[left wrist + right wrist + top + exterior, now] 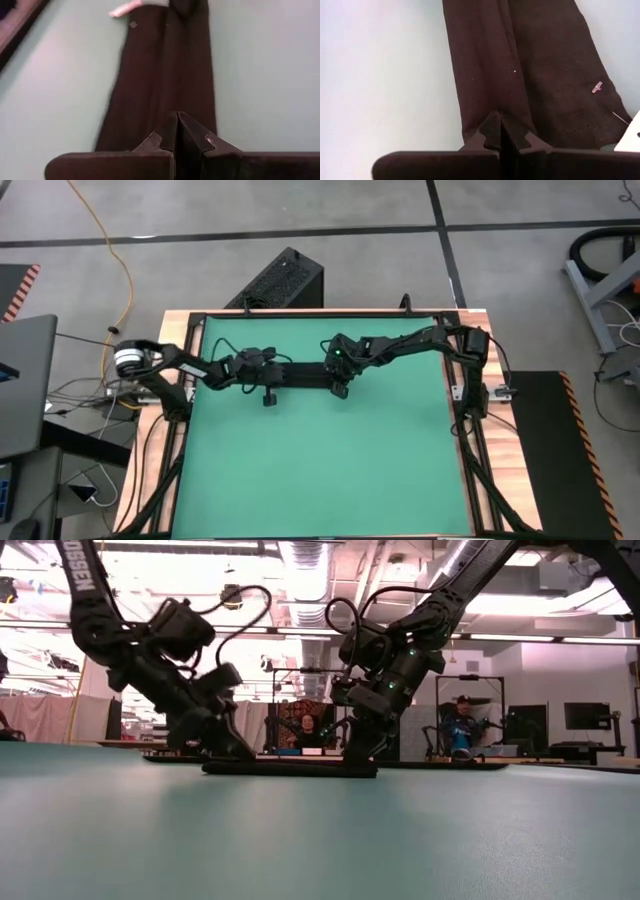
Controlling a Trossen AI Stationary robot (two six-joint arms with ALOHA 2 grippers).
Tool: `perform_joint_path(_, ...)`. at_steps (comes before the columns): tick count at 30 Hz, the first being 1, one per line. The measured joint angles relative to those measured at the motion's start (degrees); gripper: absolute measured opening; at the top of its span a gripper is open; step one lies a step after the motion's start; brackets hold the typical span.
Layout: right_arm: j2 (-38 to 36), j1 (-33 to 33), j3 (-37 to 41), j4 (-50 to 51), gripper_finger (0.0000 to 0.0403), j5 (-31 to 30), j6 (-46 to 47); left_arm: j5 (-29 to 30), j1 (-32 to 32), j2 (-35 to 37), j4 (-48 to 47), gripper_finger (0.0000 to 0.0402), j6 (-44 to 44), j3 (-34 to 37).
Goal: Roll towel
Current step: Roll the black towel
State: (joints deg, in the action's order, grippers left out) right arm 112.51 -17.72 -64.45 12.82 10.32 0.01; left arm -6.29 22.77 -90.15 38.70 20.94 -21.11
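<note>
the towel [300, 373] lies as a folded strip on the green mat [320, 470] — left gripper [268, 376] and right gripper [338, 372] are over it, fingers closed; a black ribbed box [285, 278] sits beyond the table.

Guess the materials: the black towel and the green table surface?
Towel: soft woven cloth, matte, probably cotton; fine weave, lint specks and limp folds show in the right wrist view, plus a small white tag. Table surface: smooth green mat, low sheen, possibly vinyl or rubber; hard to tell.
</note>
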Motion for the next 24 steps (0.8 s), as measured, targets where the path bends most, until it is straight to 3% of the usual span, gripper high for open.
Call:
perform_joint_path(6, 0.0, 0.0, 0.0, 0.1, 0.0014, 0.0, 0.1, 2.5, 0.5, -5.0, 0.5, 0.0, 0.4, -1.4)
perform_joint_path(14, -0.7, 0.1, 0.0, -0.2, 0.0014, -0.1, -0.1, 3.6, 2.6, -6.2, -2.3, 0.0, -2.6, -1.5)
perform_joint_path(19, -5.1, 1.3, 0.3, -0.5, 0.0014, -3.8, -3.0, 3.1, 2.9, -6.1, -4.4, 0.0, -2.7, -1.5)
perform_joint_path(24, -11.6, 2.1, 0.2, -0.6, 0.0024, -3.5, -9.3, 2.3, 3.0, -6.1, -4.6, 0.0, -2.8, -1.5)
